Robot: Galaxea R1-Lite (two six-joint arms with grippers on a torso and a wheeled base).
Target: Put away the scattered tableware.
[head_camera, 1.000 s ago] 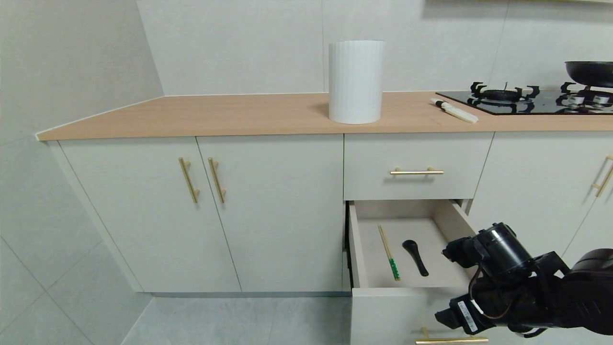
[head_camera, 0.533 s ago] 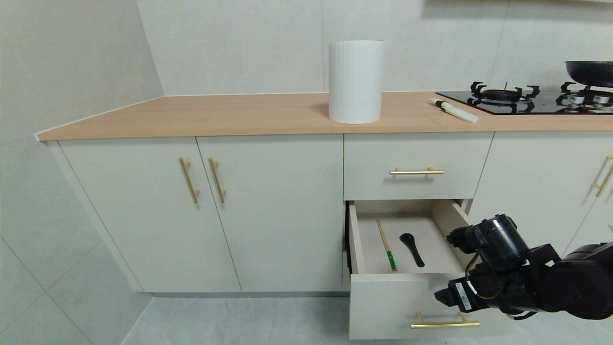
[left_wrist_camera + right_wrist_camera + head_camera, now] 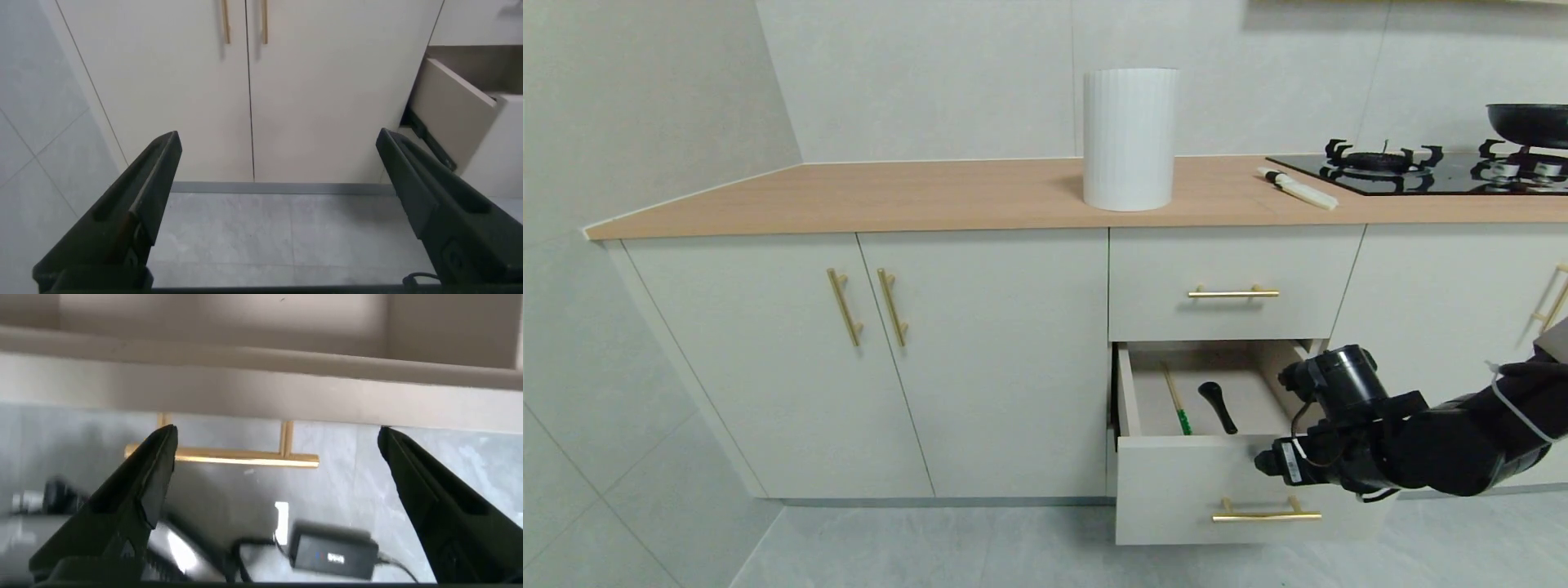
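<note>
My right gripper (image 3: pixel 1270 464) hangs at the front panel of the half-open drawer (image 3: pixel 1168 482), near its right end and just above the gold handle (image 3: pixel 1266 514). Its jaws are spread wide with nothing between them. In my right wrist view the handle (image 3: pixel 221 457) lies across the gap below the drawer's front edge, but I cannot tell whether a finger touches the panel. From the head view my own wrist hides the fingers. The chopsticks (image 3: pixel 1176 404) and the black spoon (image 3: pixel 1217 406) lie inside the drawer behind that panel, left of my right gripper and apart from it. The panel cuts off their near ends. The chopsticks run front to back along the left side, green part toward the front. The spoon lies just right of them without touching, bowl toward the back and handle slanting forward and slightly right. A pale utensil (image 3: pixel 1297 188) lies slantwise on the counter (image 3: pixel 890 196) just beside the stove (image 3: pixel 1421 171), well right of the tall white canister (image 3: pixel 1129 139); what it is I cannot make out. My left gripper (image 3: pixel 278 139) is also wide open and empty, low before the cupboard doors (image 3: pixel 245 82) above the floor, with the drawer's side (image 3: pixel 453 94) off to one edge.
</note>
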